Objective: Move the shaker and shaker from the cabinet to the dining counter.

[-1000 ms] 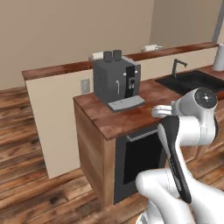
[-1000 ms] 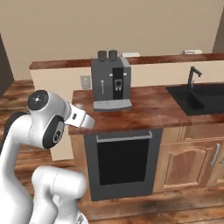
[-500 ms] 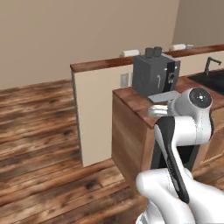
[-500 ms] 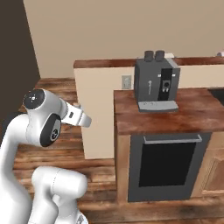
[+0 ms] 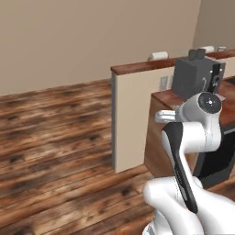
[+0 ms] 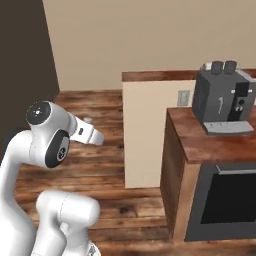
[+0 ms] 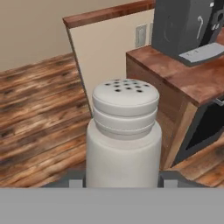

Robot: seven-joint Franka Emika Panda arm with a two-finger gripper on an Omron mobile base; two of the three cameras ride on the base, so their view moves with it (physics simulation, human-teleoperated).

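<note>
A small, light, rigid shaker [image 7: 124, 140] is pinched upright in the pincer [image 7: 122, 179]; its smooth sides seem slippery, so the low body grip suits it.

place: home kitchen, rendered
floor: wood planks [image 5: 55, 137], 9 o'clock
bench: brown wood top [image 6: 210, 142], 3 o'clock, dark oven front [image 6: 227, 197] under it
appliance: grey coffee machine [image 6: 222, 95] on the bench, 2 o'clock
wall: cream half-wall [image 6: 147, 130] with outlet [image 6: 184, 97], reddish wood cap, 12 o'clock
</note>
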